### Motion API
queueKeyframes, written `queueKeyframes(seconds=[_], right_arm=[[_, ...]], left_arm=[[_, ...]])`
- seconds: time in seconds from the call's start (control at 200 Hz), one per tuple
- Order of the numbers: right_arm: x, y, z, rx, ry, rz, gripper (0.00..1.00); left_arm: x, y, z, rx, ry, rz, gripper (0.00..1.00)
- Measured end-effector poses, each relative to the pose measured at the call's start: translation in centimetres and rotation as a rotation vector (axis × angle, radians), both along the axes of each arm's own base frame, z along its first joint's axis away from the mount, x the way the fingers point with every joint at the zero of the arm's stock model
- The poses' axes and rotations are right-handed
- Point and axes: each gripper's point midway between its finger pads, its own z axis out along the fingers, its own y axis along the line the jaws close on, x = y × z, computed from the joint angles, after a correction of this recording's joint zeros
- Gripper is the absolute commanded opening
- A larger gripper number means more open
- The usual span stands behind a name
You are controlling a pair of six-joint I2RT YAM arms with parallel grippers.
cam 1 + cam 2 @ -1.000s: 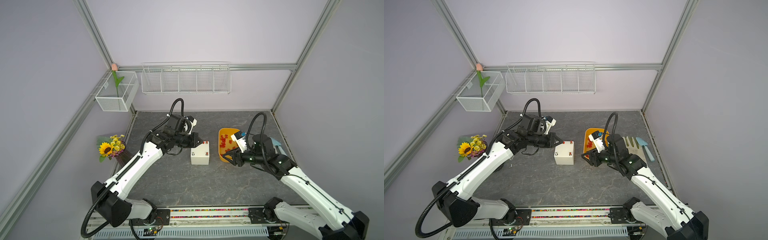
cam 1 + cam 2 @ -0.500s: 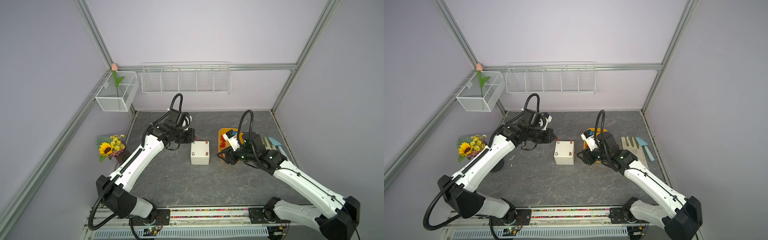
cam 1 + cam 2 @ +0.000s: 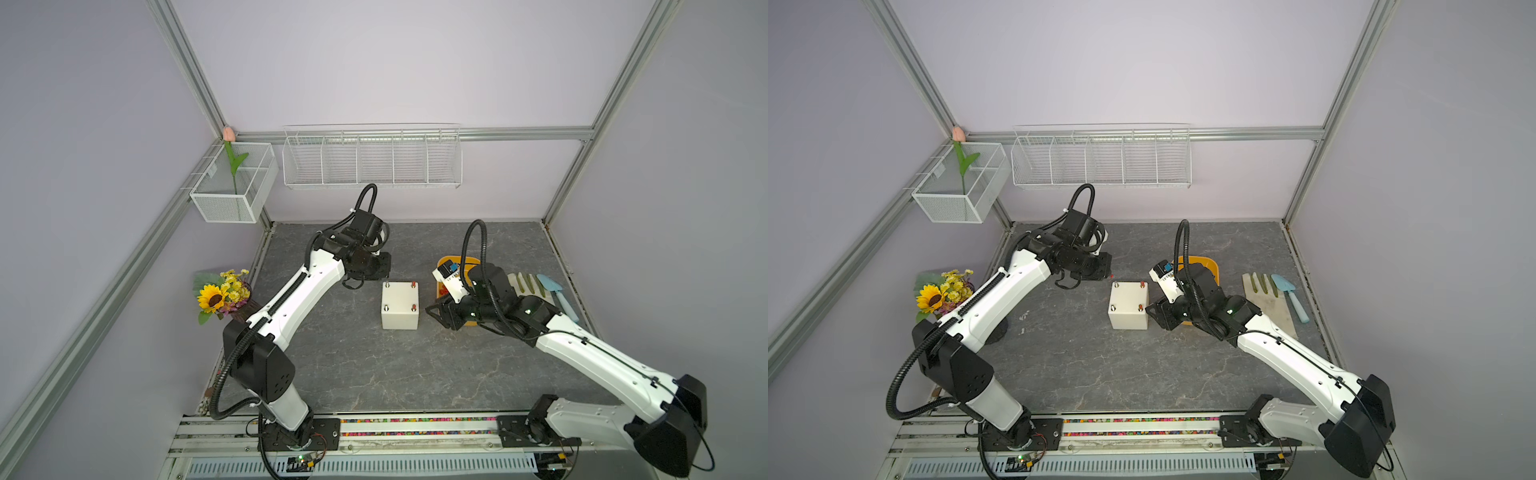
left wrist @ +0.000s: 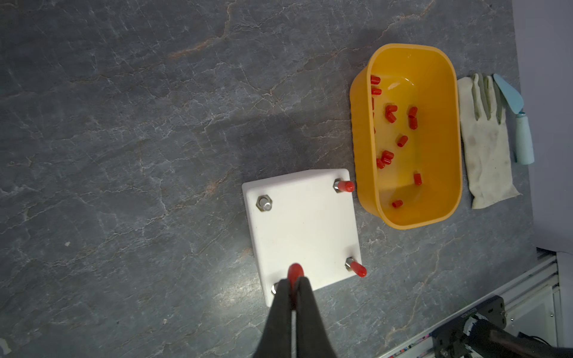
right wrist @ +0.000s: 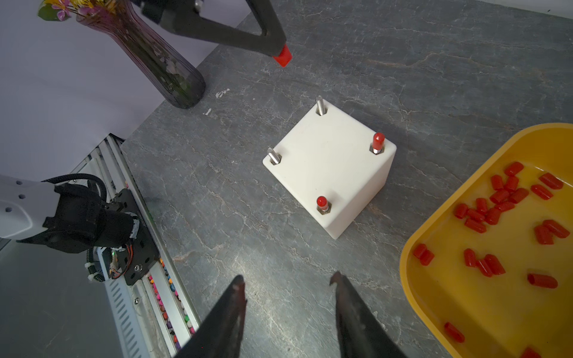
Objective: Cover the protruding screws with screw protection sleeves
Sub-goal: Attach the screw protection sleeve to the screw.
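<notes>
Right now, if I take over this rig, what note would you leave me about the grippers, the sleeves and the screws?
Left gripper: shut on one red sleeve, in the air near the white box, not on a screw.
Right gripper: open, empty, beside the box.
Done: two capped screws, on the side toward the yellow tray.
To do: two bare screws on the opposite side. Loose sleeves lie in the tray.

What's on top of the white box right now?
Four corner screws: two wear red sleeves, two are bare. Nothing else on the white box. In the left wrist view, the left pincer and its held sleeve mostly hide one bare screw.
</notes>
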Motion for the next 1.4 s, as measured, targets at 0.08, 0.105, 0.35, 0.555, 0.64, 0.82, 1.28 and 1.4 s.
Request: queueKeyframes(seconds=[0.08,0.105,0.35,0.555,0.64,0.82,1.28,1.4], right_arm=[[0.2,0.1,-0.1,-0.009,-0.004,-0.006,0.48],[0.3,0.1,-0.1,-0.011,-0.005,-0.008,0.48],[0.8,0.3,-0.6,-0.032,-0.003,-0.017,0.48],[1.0,0.4,-0.9,-0.042,0.002,-0.021,0.48],[0.9,0.4,-0.9,-0.042,0.002,-0.020,0.48],[0.9,0.5,-0.9,-0.042,0.001,-0.019,0.48],[0.9,0.5,-0.9,-0.046,-0.002,-0.019,0.48],[0.8,0.5,-0.9,-0.045,-0.003,-0.019,0.48]], left_arm=[[0.4,-0.2,-0.6,0.017,0.015,-0.008,0.06],[0.5,-0.3,-0.9,0.023,0.020,-0.009,0.06],[0.9,-0.3,-3.2,0.072,0.073,-0.023,0.06],[1.3,-0.4,-4.1,0.092,0.095,-0.029,0.06],[1.5,-0.4,-4.4,0.099,0.100,-0.029,0.06],[1.8,-0.3,-4.2,0.114,0.093,-0.028,0.06],[2.0,-0.4,-5.1,0.128,0.109,-0.038,0.06],[2.0,-0.4,-5.6,0.135,0.120,-0.039,0.06]])
